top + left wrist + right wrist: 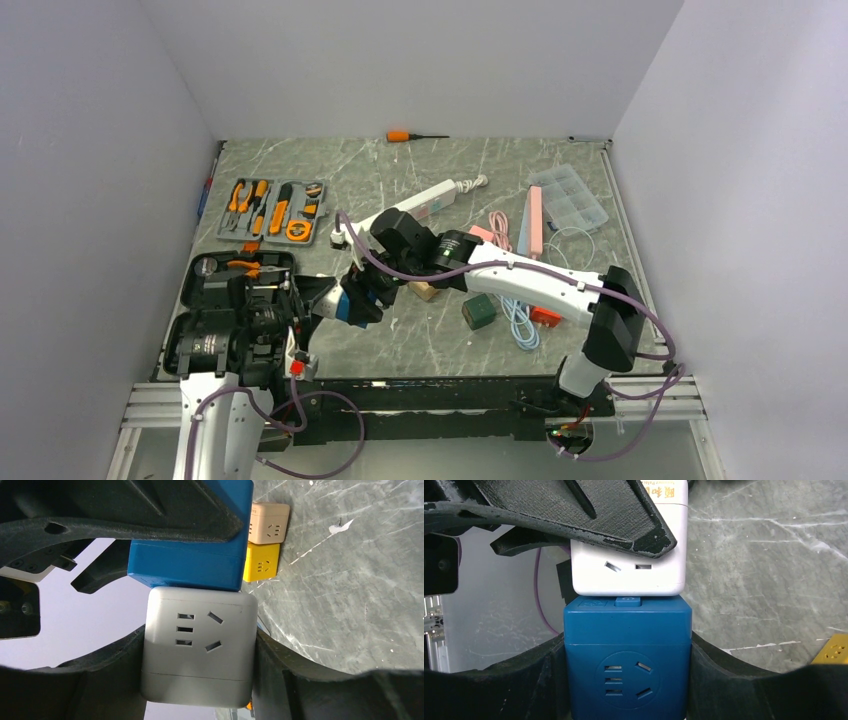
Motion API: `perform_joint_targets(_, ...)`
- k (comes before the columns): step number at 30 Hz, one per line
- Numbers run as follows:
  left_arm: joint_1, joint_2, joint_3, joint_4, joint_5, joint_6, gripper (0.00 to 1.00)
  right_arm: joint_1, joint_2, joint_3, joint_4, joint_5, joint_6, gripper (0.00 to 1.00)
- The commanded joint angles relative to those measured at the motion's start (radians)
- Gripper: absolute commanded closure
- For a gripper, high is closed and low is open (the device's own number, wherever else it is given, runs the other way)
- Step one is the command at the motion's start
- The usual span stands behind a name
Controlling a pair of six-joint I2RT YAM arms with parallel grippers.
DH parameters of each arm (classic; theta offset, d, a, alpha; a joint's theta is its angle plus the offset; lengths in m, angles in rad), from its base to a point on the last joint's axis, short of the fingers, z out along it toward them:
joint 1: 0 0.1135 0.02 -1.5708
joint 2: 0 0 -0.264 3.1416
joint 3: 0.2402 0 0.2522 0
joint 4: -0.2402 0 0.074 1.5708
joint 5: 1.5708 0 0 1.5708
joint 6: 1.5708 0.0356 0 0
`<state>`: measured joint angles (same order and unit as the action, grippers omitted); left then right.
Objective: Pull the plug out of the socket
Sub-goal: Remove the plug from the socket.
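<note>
Pull-apart step in hand. My left tool [199,650] clamped on white cube [200,625], my right tool [626,667] clamped on blue cube [626,640]. Cubes mated, held above desk [350,580]. Next: pull straight apart, no twisting.

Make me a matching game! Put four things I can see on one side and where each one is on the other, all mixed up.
1 white cube
2 blue cube
3 yellow cube
4 orange screwdriver

A at the far edge of the table
B gripped by the left gripper
C lying beside the tan cube
D gripped by the right gripper

Pairs: 1-B, 2-D, 3-C, 4-A.
</note>
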<state>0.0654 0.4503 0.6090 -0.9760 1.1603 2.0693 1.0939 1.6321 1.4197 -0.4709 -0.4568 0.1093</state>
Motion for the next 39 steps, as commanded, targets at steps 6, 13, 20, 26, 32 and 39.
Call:
perform_joint_targets(6, -0.045, 0.008, -0.034, 0.08, -0.006, 0.735, 0.49, 0.006, 0.021, 0.076, 0.069, -0.064, 0.041, 1.0)
perform_joint_targets(13, -0.084, 0.007, -0.04, 0.094, -0.039, 0.726, 0.51, 0.006, 0.028, 0.067, 0.085, -0.062, 0.044, 1.0)
perform_joint_targets(20, -0.088, -0.006, -0.06, 0.123, -0.048, 0.713, 0.93, 0.006, 0.024, 0.05, 0.079, -0.061, 0.042, 1.0)
perform_joint_targets(26, -0.088, -0.026, -0.099, 0.252, -0.136, 0.562, 1.0, 0.001, -0.048, -0.066, 0.075, -0.036, 0.048, 1.0)
perform_joint_targets(32, -0.088, -0.012, -0.147, 0.399, -0.174, 0.501, 1.0, -0.003, -0.144, -0.222, 0.043, 0.005, 0.057, 1.0)
perform_joint_targets(39, -0.087, 0.044, -0.135, 0.385, -0.228, 0.54, 1.0, -0.003, -0.261, -0.335, -0.036, 0.059, 0.089, 1.0)
